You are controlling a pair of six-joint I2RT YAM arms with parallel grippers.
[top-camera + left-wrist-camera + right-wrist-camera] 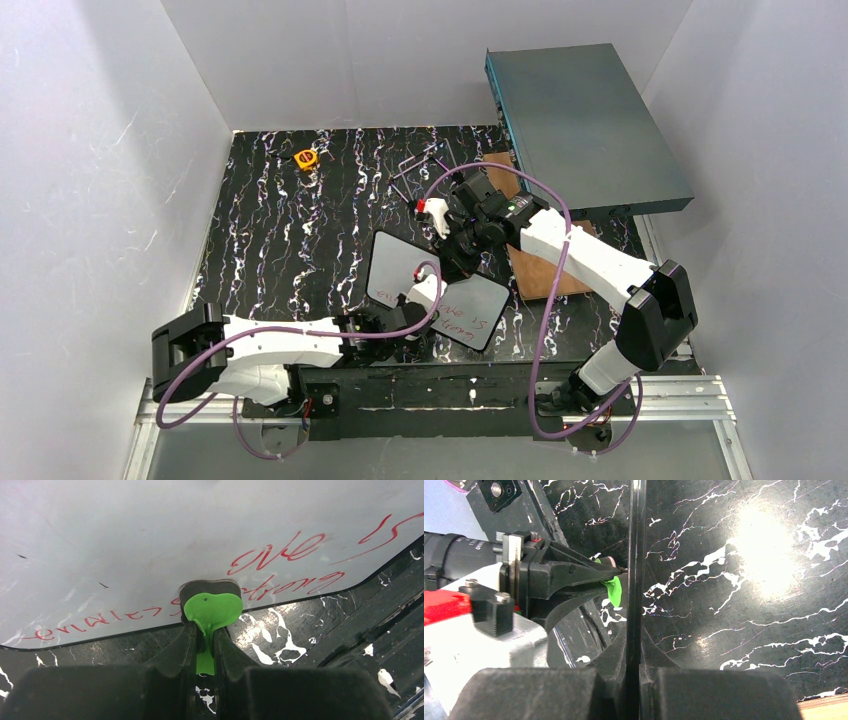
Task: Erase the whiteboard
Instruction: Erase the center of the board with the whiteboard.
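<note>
The whiteboard [400,262] stands tilted at the table's middle, white with a thin black frame and red handwriting [280,555]. My right gripper [462,262] is shut on its upper edge; in the right wrist view the board shows edge-on [636,555] between the fingers, with the gripper [634,645] clamped on it. My left gripper [428,292] is shut on a small green eraser tab [212,607] with a dark pad. It presses this against the board face [150,540] near the lower frame edge. The green tab also shows in the right wrist view [613,591].
A large grey-teal metal box [585,125] sits at the back right. A brown wooden board [545,275] lies under the right arm. A small yellow object [306,158] lies at the back left. Thin wire pieces [420,165] lie behind the whiteboard on the black marbled table [280,230].
</note>
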